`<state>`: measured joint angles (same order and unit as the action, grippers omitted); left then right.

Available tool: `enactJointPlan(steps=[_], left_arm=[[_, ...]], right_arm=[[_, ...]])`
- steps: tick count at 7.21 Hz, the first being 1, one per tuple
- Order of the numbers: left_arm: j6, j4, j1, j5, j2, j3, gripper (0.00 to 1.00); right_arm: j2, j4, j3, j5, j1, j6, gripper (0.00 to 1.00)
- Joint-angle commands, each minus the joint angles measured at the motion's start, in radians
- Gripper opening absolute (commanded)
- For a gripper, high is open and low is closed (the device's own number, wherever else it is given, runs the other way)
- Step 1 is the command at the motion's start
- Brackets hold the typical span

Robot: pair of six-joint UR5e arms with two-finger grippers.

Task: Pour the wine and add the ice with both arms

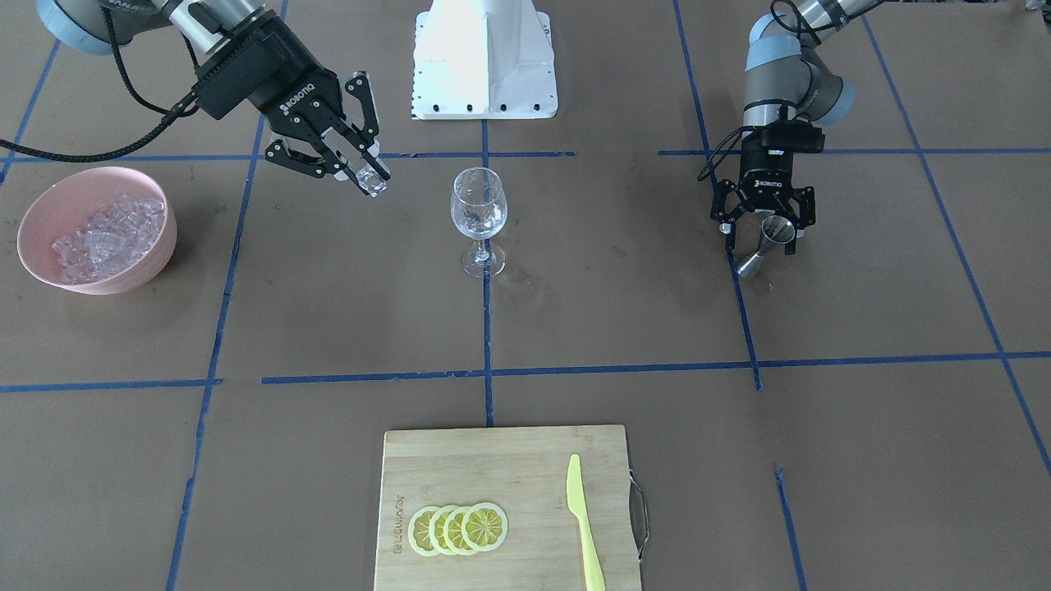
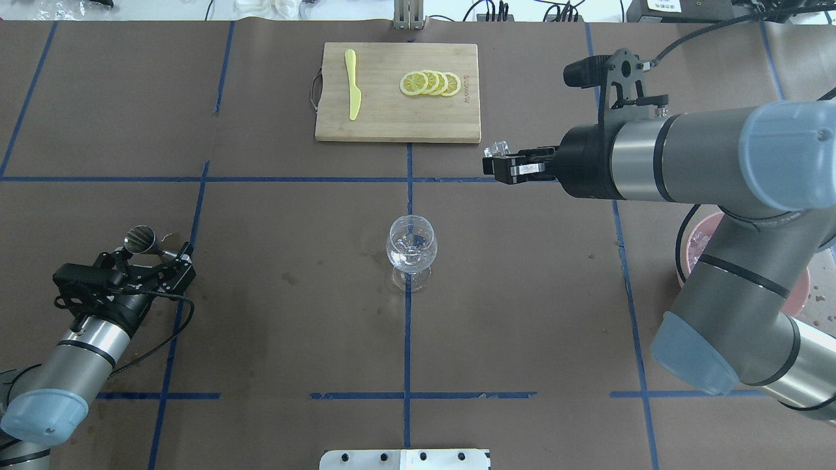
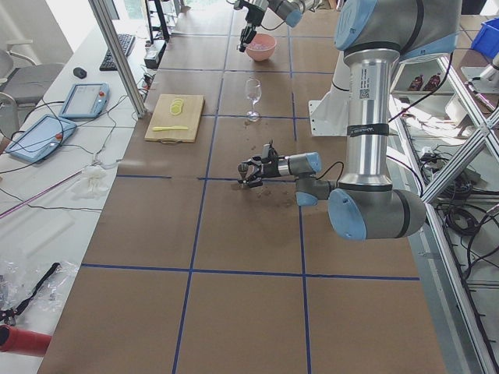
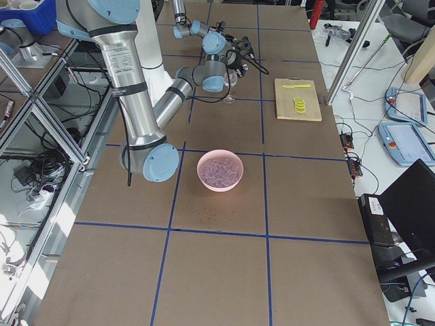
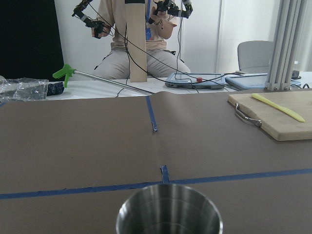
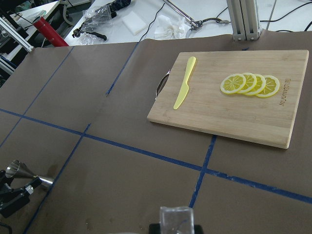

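My right gripper (image 1: 369, 176) is shut on one clear ice cube (image 1: 374, 183) and holds it in the air, beside the clear stemmed glass (image 1: 479, 215) and apart from it. The cube also shows in the overhead view (image 2: 499, 149) and the right wrist view (image 6: 176, 220). The glass stands at the table's centre with a little ice in it. A pink bowl (image 1: 152, 246) holds a heap of ice (image 1: 107, 236). My left gripper (image 1: 764, 238) is open around a steel jigger (image 1: 770, 240), tilted low over the table. The jigger's rim fills the bottom of the left wrist view (image 5: 169, 214).
A wooden cutting board (image 1: 509, 468) with lemon slices (image 1: 460, 528) and a yellow knife (image 1: 583, 525) lies on the operators' side. The white pedestal (image 1: 484, 57) stands at the robot's side. Blue tape lines cross the brown table.
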<state>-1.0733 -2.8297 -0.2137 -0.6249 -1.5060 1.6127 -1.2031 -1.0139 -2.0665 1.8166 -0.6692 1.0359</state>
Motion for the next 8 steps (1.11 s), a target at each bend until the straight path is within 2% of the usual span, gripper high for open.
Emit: enactJointPlan(steps=[1, 3, 6, 8], left_arm=[[0.003, 0.004, -0.001, -0.077, 0.027, 0.016, 1.0], [0.001, 0.024, -0.003, -0.169, 0.076, 0.05, 1.0], [-0.022, 0.077, -0.003, -0.306, 0.254, 0.246, 1.0], [-0.065, 0.114, -0.003, -0.432, 0.279, 0.288, 1.0]], right_arm=[[0.034, -0.051, -0.001, -0.058, 0.045, -0.001, 0.0], [0.075, -0.107, -0.001, -0.14, 0.101, -0.001, 0.0], [0.085, -0.121, 0.0, -0.17, 0.141, -0.001, 0.0], [0.123, -0.202, 0.0, -0.18, 0.157, -0.005, 0.0]])
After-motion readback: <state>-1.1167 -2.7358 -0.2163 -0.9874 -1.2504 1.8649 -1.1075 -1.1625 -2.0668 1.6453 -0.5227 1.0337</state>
